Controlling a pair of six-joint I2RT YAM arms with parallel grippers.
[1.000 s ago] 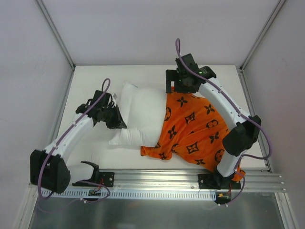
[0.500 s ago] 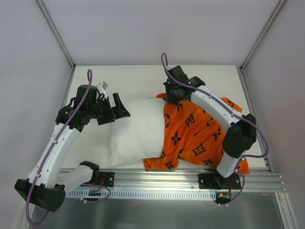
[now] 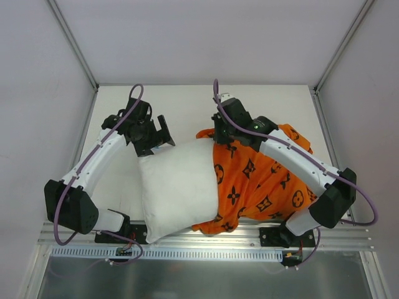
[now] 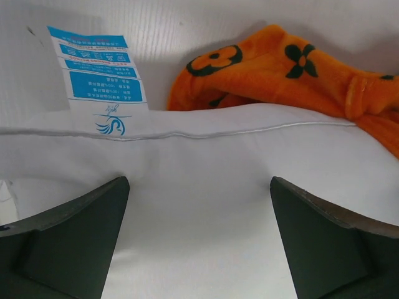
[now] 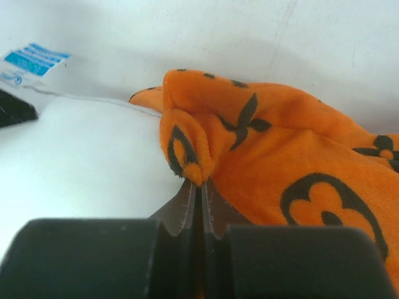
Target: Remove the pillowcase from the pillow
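Note:
The white pillow (image 3: 177, 187) lies tilted on the table, its near corner reaching the front rail. The orange pillowcase (image 3: 265, 180) with dark motifs still covers its right end. My left gripper (image 3: 159, 133) is open at the pillow's far left corner. In the left wrist view its fingers (image 4: 62, 240) stand wide over the bare pillow (image 4: 199, 212), gripping nothing, with the pillowcase (image 4: 280, 68) behind. My right gripper (image 3: 219, 132) is shut on the pillowcase's far left edge. In the right wrist view the gripper (image 5: 199, 185) pinches a fold of the pillowcase (image 5: 280, 156) beside the pillow (image 5: 81, 156).
A blue and white care label (image 4: 93, 68) sticks up from the pillow's far seam. An aluminium rail (image 3: 206, 233) runs along the table's front edge. White walls with metal posts (image 3: 72, 43) close in the left, right and back sides.
The left gripper let go of the pillow's left edge, opened and moved to its far corner. The right gripper shut on the pillowcase's edge. The pillow swung towards the front rail.

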